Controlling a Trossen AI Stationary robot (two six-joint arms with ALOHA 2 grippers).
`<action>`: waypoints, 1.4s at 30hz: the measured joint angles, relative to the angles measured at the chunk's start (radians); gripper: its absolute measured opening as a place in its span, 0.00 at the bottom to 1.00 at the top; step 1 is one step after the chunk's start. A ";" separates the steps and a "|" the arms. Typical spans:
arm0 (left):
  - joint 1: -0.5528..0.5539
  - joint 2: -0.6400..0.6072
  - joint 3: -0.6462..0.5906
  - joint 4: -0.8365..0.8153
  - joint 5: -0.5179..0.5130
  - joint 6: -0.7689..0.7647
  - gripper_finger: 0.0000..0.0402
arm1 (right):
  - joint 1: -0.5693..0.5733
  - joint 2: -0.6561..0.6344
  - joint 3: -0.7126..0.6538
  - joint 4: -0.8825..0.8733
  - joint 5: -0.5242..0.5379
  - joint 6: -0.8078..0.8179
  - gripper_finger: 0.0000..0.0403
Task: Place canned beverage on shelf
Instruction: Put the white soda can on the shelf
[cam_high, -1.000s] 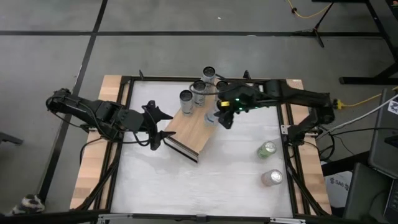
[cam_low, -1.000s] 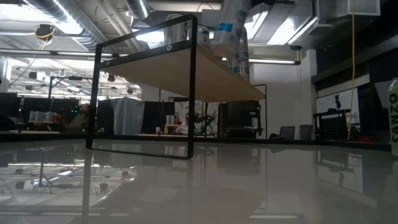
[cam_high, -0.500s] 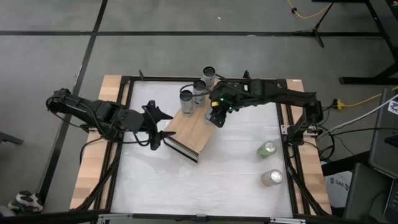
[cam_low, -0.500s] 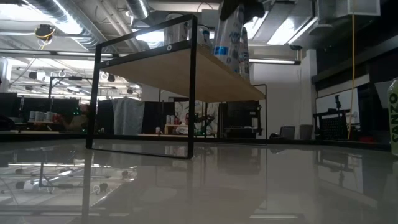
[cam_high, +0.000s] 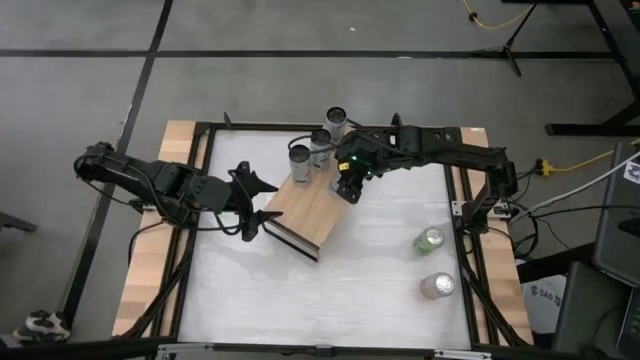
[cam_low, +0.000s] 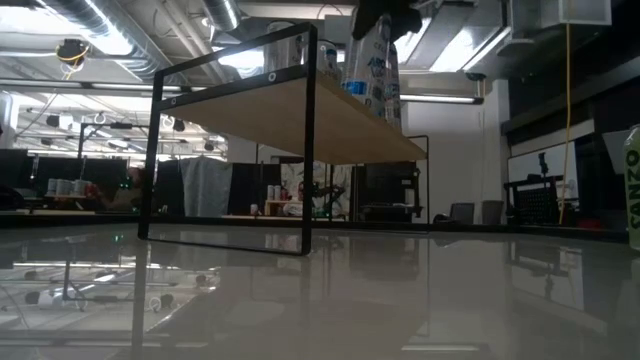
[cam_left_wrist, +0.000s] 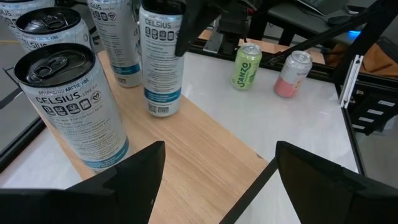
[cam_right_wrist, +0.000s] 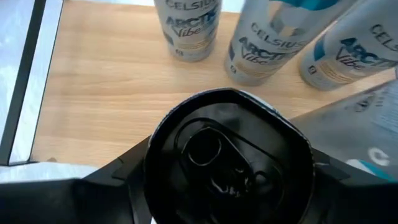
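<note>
Canned beverage, a tall white cylindrical tin with a blue band and a dark top (cam_right_wrist: 227, 162), is seen clasped between the fingers of the right pincer (cam_high: 347, 186), upright on the shelf, a long light-wood board on a black metal frame (cam_high: 305, 208), near its far edge. In the right wrist view the tin's top is framed on both sides by the dark fingers (cam_right_wrist: 112, 180), so the right pincer is judged to be clenched on it. 3 more white tins (cam_high: 299, 163) of the same kind are seen standing upright on the board just beside the held one, apart from each other. The left pincer (cam_high: 253, 208) is held at the near end of the shelf, its fingers (cam_left_wrist: 134, 180) spread and nothing between them. On the white worktop (cam_high: 340, 290), well apart from the shelf, a green tin (cam_high: 429, 240) and a pink tin (cam_high: 437, 286) are seen standing near the right edge.
</note>
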 joint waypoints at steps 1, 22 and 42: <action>0.000 0.000 0.000 0.000 0.000 0.000 0.75 | 0.000 0.002 0.000 0.000 -0.003 -0.002 0.65; 0.000 0.000 0.000 0.000 0.000 0.000 0.75 | 0.000 0.017 0.001 0.024 0.002 -0.003 0.69; 0.000 0.000 0.000 0.000 0.000 0.000 0.74 | 0.000 0.018 -0.001 0.074 -0.011 -0.036 0.69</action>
